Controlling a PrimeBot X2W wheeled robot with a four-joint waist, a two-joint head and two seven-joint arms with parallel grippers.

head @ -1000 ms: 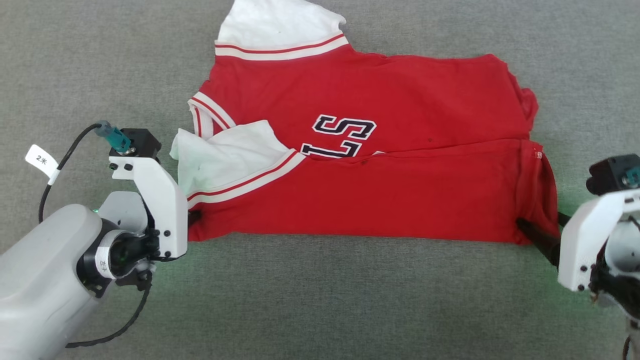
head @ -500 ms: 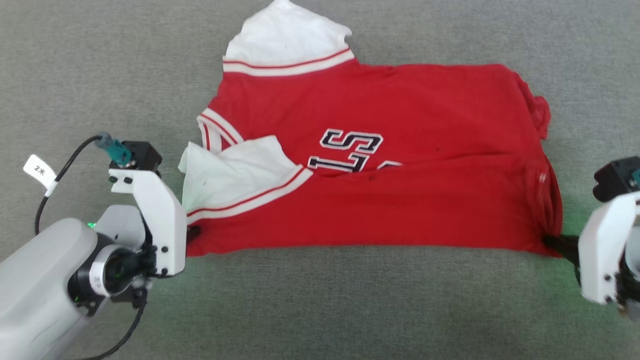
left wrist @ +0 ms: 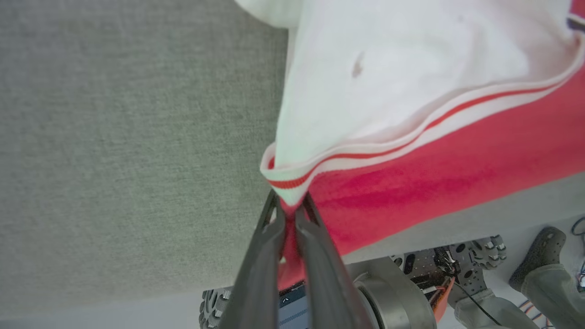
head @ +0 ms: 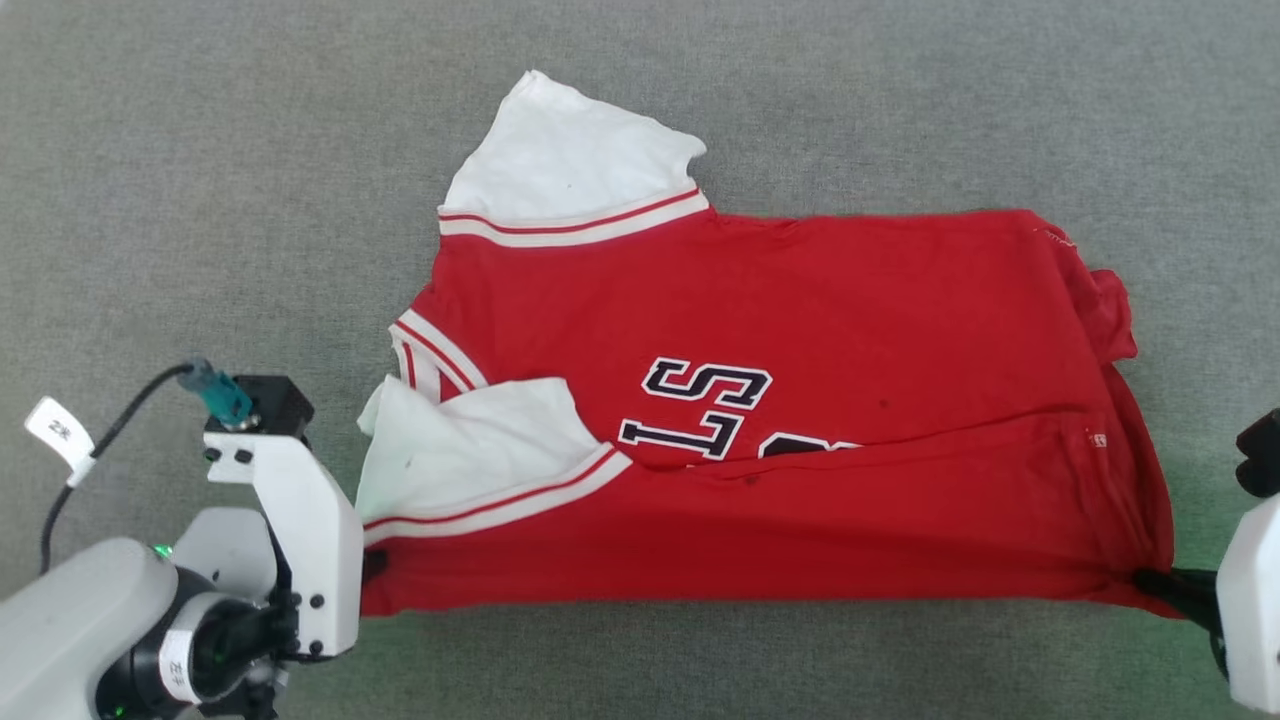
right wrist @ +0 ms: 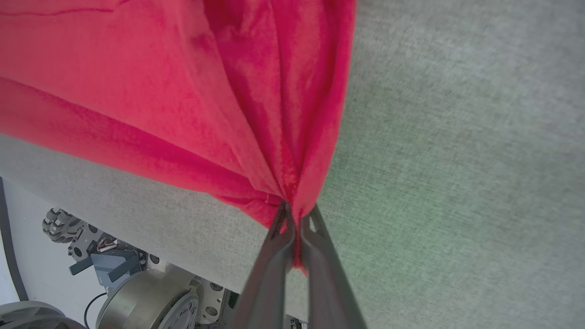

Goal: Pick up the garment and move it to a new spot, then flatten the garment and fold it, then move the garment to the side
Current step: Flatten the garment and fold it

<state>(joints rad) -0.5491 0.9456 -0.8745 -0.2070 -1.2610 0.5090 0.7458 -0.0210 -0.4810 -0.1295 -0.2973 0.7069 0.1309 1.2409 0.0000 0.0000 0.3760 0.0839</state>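
The bright red soft fabric shirt (head: 800, 300) is pinched at its near corners by the left gripper (left wrist: 289, 205) and the right gripper (right wrist: 293, 212), both pressed together on the cloth.

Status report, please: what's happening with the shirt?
Left gripper shut on red shirt, sleeve-side near corner. Right gripper shut on hem-side near corner. Nothing blocking.

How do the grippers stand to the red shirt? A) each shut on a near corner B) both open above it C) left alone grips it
A: the left gripper pinches the garment at its striped band, the right gripper pinches bunched red fabric at the other corner.
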